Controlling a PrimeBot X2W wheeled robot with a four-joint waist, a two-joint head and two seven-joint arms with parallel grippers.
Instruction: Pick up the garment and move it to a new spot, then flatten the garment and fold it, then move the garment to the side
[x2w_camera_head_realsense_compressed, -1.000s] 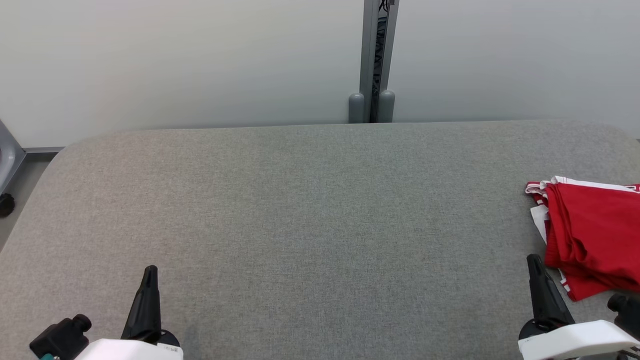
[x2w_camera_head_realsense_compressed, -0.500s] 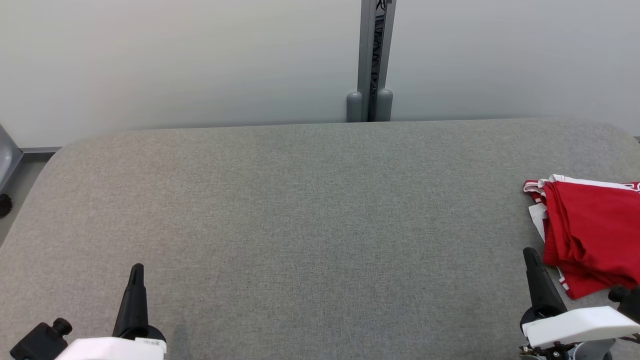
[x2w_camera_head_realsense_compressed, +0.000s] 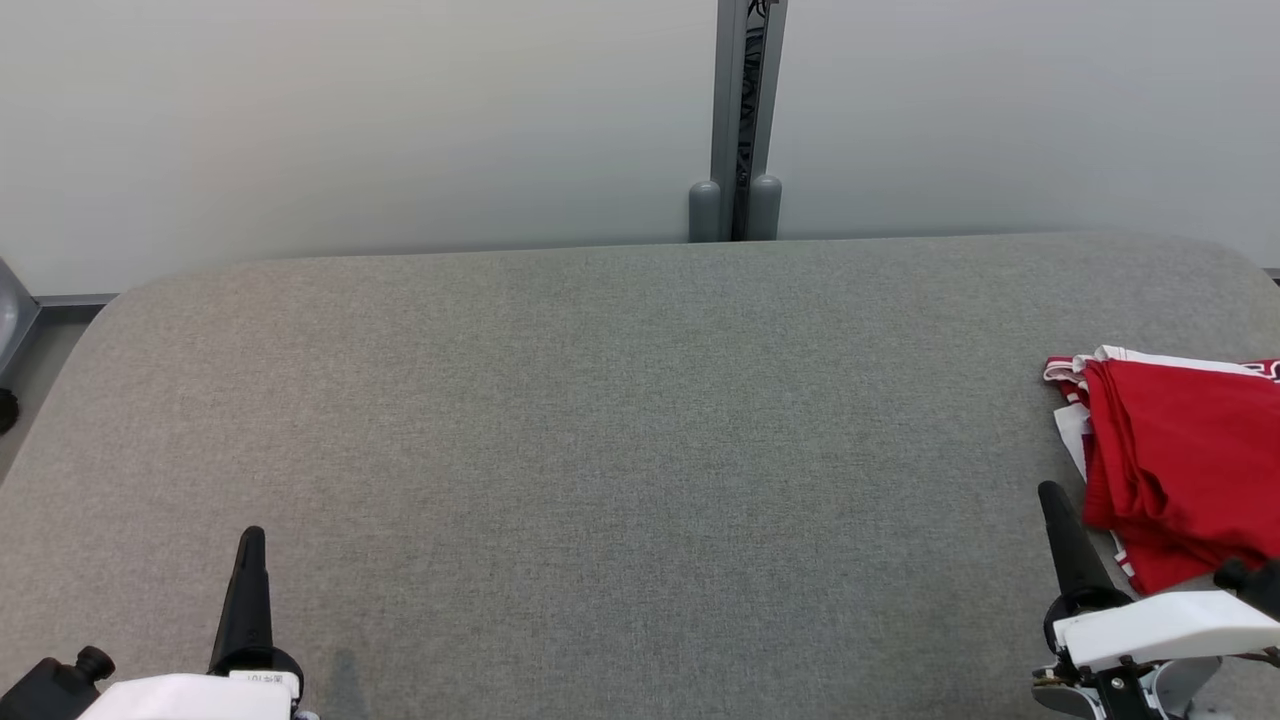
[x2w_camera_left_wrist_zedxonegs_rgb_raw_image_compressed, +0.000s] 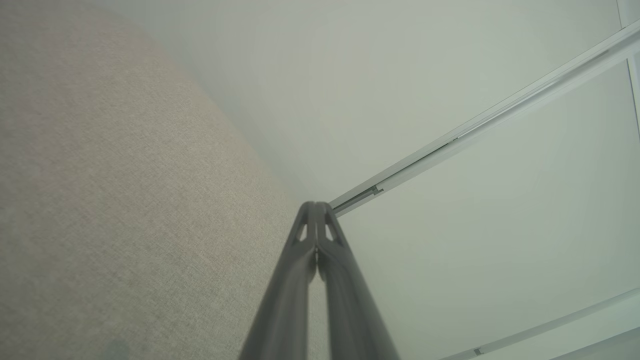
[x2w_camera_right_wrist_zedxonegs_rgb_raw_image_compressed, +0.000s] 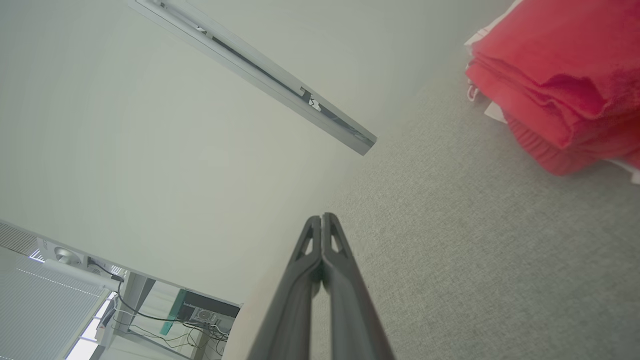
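A red garment (x2w_camera_head_realsense_compressed: 1180, 460) with white trim lies folded in a stack at the right edge of the grey table (x2w_camera_head_realsense_compressed: 620, 420); the right wrist view shows the garment (x2w_camera_right_wrist_zedxonegs_rgb_raw_image_compressed: 555, 75) at its upper right. My right gripper (x2w_camera_head_realsense_compressed: 1050, 492) is shut and empty, just left of the garment's near corner, apart from it. In the right wrist view its fingers (x2w_camera_right_wrist_zedxonegs_rgb_raw_image_compressed: 324, 218) press together over bare cloth. My left gripper (x2w_camera_head_realsense_compressed: 252, 535) is shut and empty at the table's near left; its tips (x2w_camera_left_wrist_zedxonegs_rgb_raw_image_compressed: 315, 205) meet in the left wrist view.
A pale partition wall stands behind the table, with a grey upright post (x2w_camera_head_realsense_compressed: 738, 120) at its seam. The table's rounded left corner (x2w_camera_head_realsense_compressed: 110, 310) drops to floor, where a dark caster (x2w_camera_head_realsense_compressed: 5, 410) shows.
The head camera has shifted slightly, so the scene drifts left and up. Both grippers have moved slightly left in the view, the right one also sitting a little higher. The garment stays put.
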